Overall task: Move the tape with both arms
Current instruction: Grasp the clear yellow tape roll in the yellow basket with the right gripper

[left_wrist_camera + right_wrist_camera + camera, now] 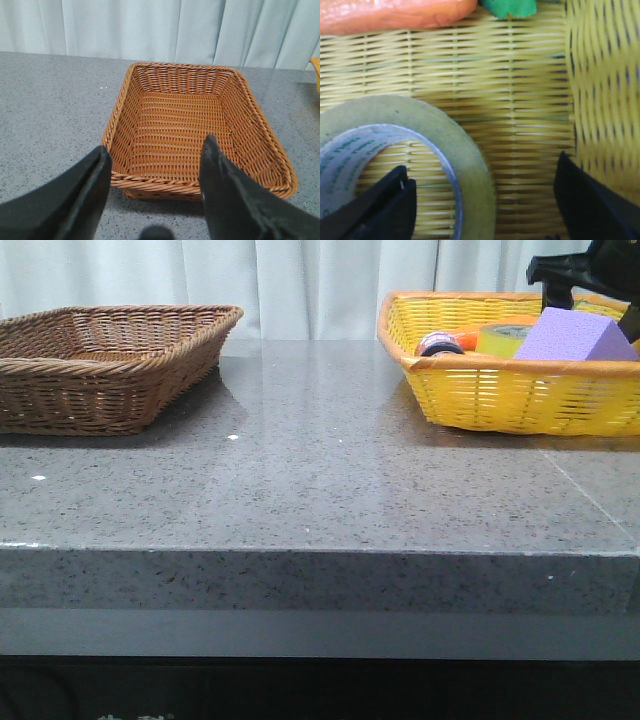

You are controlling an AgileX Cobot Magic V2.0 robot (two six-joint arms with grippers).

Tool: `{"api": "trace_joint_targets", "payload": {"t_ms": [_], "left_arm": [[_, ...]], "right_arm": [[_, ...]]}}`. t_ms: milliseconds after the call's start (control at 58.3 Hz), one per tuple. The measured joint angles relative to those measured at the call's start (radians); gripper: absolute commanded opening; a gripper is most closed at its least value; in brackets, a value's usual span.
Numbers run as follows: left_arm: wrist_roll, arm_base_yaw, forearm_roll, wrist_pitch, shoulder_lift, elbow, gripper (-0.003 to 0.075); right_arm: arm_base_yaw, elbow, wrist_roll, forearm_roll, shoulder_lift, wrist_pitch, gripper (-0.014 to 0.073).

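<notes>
While right gripper [480,200] straddles tape [470,165] rim wide open, green core lettering stays unreadable; left gripper [155,170] open too.

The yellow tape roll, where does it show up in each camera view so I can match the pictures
Front view: the tape lies in the yellow basket, at right, behind the purple block.
Left wrist view: not in it; only the brown basket and a bit of the yellow one show.
Right wrist view: lower left, one finger of the right pincer inside its core.
Shared landmark: the yellow basket's weave.
</notes>
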Motion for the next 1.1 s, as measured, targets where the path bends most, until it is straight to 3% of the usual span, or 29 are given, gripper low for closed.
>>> {"api": "trace_joint_targets", "payload": {"t_ms": [189, 326, 858, 1098], "left_arm": [[0.000, 0.000, 0.000, 0.000, 0.000, 0.000, 0.0386], [0.000, 0.000, 0.000, 0.000, 0.000, 0.000, 0.0386], [0.000, 0.000, 0.000, 0.000, 0.000, 0.000, 0.0386], [0.000, 0.000, 0.000, 0.000, 0.000, 0.000, 0.0386]], "right_arm": [[0.000, -0.002, 0.000, 0.004, 0.002, 0.002, 0.0185], [0.000, -0.005, 0.000, 0.014, 0.002, 0.002, 0.0090], [0.000, -0.005, 0.000, 0.014, -0.131, 0.031, 0.0076], [0.081, -0.005, -0.029, 0.002, -0.248, 0.069, 0.0076]]}}
